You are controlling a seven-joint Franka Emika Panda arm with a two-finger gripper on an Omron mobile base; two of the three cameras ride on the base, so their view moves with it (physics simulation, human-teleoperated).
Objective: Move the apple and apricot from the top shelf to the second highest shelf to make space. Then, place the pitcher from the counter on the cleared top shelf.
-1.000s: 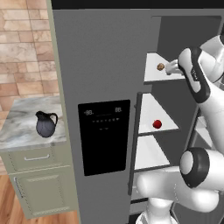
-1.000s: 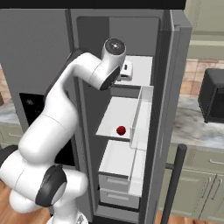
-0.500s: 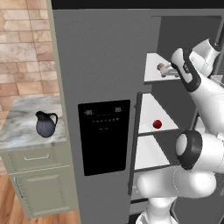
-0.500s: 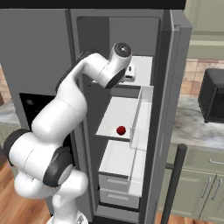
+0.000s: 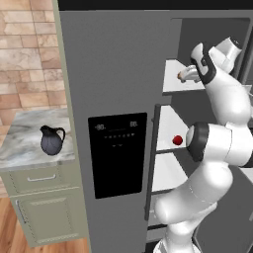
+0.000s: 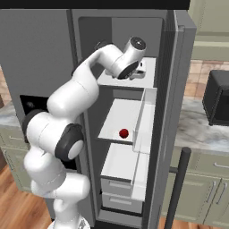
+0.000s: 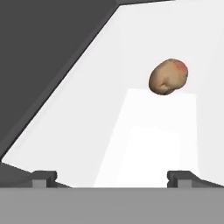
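Note:
The tan-brown apricot (image 7: pixel 168 77) lies on the white top shelf (image 7: pixel 144 131), ahead of and a little right of my open gripper (image 7: pixel 113 178), with a clear gap between them. In the left base view my gripper (image 5: pixel 188 74) reaches into the fridge over the top shelf (image 5: pixel 170 87), just beside the apricot (image 5: pixel 180 76). The glossy red apple (image 5: pixel 177 140) sits on the second highest shelf (image 5: pixel 167 123), also seen as the apple (image 6: pixel 124 133) from the right. The dark pitcher (image 5: pixel 52 140) stands on the marbled counter (image 5: pixel 24 148) left of the fridge.
The closed left fridge door with its black panel (image 5: pixel 117 153) stands between the counter and the open compartment. The open right door (image 6: pixel 179 89) carries a clear bin (image 6: pixel 144 120). A dark appliance (image 6: pixel 217 103) sits on the right counter. Lower shelves and drawers (image 6: pixel 118 192) lie below.
The hand has pushed deeper over the top shelf toward the apricot, and the arm's elbow has swung round. Apple, apricot and pitcher have stayed put; the jaws stay open.

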